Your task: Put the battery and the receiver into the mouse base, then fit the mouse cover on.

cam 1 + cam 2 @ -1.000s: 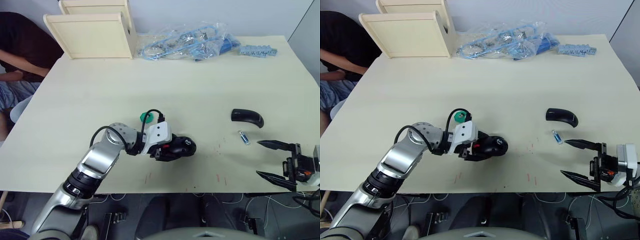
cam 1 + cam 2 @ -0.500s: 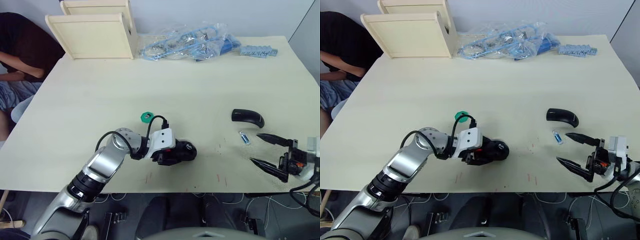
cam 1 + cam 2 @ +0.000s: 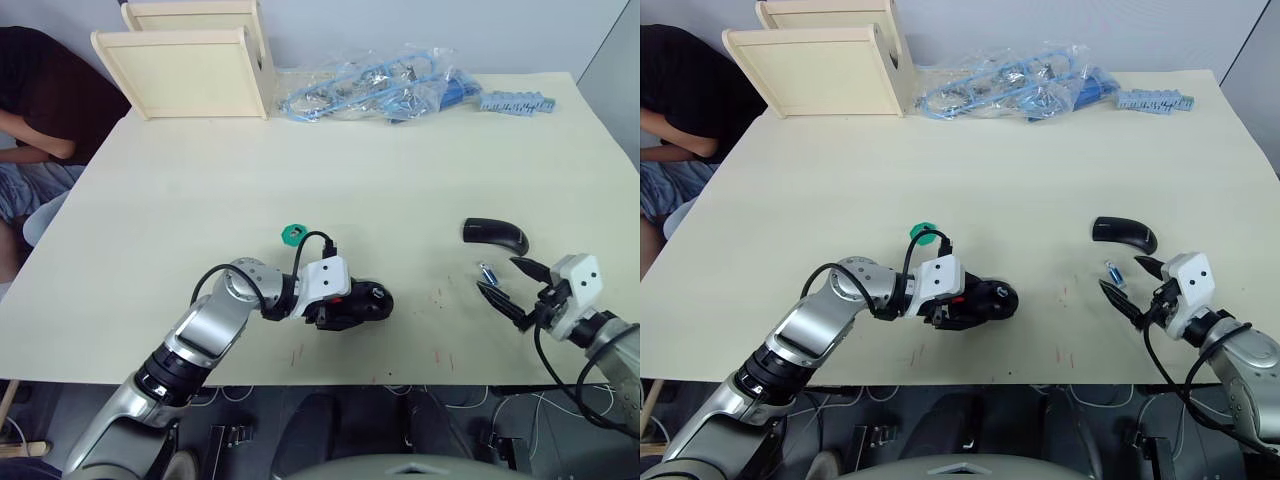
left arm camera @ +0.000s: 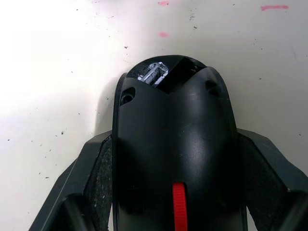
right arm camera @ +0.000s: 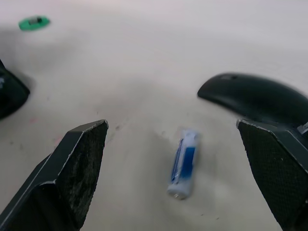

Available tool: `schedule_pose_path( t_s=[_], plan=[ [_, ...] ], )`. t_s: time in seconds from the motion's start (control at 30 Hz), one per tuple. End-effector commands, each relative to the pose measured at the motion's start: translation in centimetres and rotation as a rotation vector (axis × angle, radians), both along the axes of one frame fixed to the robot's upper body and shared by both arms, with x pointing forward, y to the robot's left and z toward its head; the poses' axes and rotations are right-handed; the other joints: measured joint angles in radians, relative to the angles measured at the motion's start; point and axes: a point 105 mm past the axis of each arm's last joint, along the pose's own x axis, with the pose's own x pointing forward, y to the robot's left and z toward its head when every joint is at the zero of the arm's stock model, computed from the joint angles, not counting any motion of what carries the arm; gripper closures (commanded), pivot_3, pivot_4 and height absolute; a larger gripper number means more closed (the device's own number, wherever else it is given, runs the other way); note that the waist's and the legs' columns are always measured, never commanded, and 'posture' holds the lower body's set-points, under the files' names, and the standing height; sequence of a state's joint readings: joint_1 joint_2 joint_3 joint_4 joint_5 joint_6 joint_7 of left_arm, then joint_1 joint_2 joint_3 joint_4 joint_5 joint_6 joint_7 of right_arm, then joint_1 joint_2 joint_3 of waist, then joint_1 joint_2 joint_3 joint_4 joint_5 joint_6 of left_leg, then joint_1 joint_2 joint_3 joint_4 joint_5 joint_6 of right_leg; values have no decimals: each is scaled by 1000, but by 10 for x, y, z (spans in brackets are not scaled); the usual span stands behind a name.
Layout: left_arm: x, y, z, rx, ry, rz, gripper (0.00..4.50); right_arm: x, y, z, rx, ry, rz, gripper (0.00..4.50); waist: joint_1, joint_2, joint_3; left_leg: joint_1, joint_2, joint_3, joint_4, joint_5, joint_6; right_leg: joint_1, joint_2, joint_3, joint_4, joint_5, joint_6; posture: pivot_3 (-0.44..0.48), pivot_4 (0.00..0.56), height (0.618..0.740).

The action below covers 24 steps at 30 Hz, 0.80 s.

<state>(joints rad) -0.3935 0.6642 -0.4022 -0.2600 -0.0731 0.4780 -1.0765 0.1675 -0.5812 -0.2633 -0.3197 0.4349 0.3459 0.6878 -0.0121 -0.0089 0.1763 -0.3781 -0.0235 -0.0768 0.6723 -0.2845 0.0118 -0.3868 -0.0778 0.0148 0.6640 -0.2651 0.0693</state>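
Left eye view: cream table (image 3: 330,150) takes most of the frame; left gripper (image 3: 350,305) sits lower centre, clamped on the mouse base (image 3: 365,300), which rests on the tabletop. Green disc (image 3: 291,234) just above and left of that gripper. Mouse cover (image 3: 495,235) lies right of centre, battery (image 3: 488,272) just below it, the two apart. Right gripper (image 3: 508,285) at lower right, fingers spread wide, tips right next to the battery, not touching it as far as can be told. Wooden rack (image 3: 185,55) upper left, clear bag of blue parts (image 3: 375,92) top centre, blue strip (image 3: 515,101) upper right. A person's arm (image 3: 35,120) at the left edge. Right eye view: same layout, mouse base (image 3: 985,300) lower centre, battery (image 3: 1112,273) right of centre between mouse cover (image 3: 1123,233) and the spread right gripper (image 3: 1128,285). Left wrist view: mouse base (image 4: 175,154) centre frame, red strip at its lower middle, open slot at its upper end, black fingers (image 4: 96,187) pressed on both flanks. Right wrist view: battery (image 5: 184,163) lies flat at centre, between the two wide-apart fingers (image 5: 72,168), untouched; mouse cover (image 5: 255,98) at right, green disc (image 5: 33,22) upper left, edge of the mouse base (image 5: 9,94) at left.
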Motion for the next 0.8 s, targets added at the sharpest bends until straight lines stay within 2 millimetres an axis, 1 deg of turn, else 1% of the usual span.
schedule_pose_path(
  t_s=[0.03,0.23,0.37,0.4,0.43,0.47,0.5,0.53,0.63,0.7,0.73,0.8],
  plan=[
    [-1,8,-7,22,24,41,1537,2,-3,-8,-84,54,-137,0,-1,1,-1,0,0,0,0,0,0,0,0,0,0,0,0,0,150,740],
    [-1,8,-7,19,22,46,1537,0,-6,-15,-100,129,-217,0,-2,2,-2,0,0,0,0,0,0,0,0,0,0,0,0,0,150,740],
    [0,8,-6,22,15,45,1537,4,-2,-14,-80,136,-229,0,-3,2,-2,0,0,0,0,0,0,0,1,0,0,0,0,0,150,740],
    [0,8,-6,23,13,45,1537,4,-1,-13,-77,133,-228,397,-3,2,-2,0,0,0,0,0,0,0,1,1,0,0,0,0,150,740],
    [1,8,-6,24,11,45,1537,5,-1,-13,-77,130,-227,532,-3,2,-2,0,0,0,0,0,0,0,1,1,0,0,0,0,150,740],
    [1,8,-6,24,11,45,1537,5,-1,-13,-79,128,-227,1030,-3,2,-2,0,0,0,0,0,0,0,1,1,0,0,0,0,150,740],
    [1,8,-6,25,11,45,1537,4,-1,-12,-77,127,-225,1243,-3,2,-2,0,0,0,0,0,0,0,1,1,0,0,0,0,150,740],
    [1,8,-6,25,11,45,1537,4,0,-12,-76,127,-223,1826,-3,2,-2,0,0,0,0,0,0,0,1,1,0,0,0,0,150,740],
    [1,9,-6,24,11,44,1537,3,-1,-11,-74,125,-218,3263,-2,2,-2,0,0,0,0,0,0,0,1,0,0,0,0,0,150,740],
    [1,8,-5,24,11,44,1537,4,-1,-10,-79,115,-217,4356,-2,2,-2,0,0,0,0,0,0,0,1,1,0,0,0,0,150,740],
    [2,8,-5,24,11,44,1537,4,-2,-9,-83,109,-213,4447,-2,2,-2,0,0,0,0,0,0,0,1,0,0,0,0,0,150,740],
    [1,9,-6,26,16,43,1537,5,0,-3,-95,79,-197,4458,-2,2,-2,0,0,0,0,0,0,0,1,0,0,0,0,0,150,740]
  ],
)
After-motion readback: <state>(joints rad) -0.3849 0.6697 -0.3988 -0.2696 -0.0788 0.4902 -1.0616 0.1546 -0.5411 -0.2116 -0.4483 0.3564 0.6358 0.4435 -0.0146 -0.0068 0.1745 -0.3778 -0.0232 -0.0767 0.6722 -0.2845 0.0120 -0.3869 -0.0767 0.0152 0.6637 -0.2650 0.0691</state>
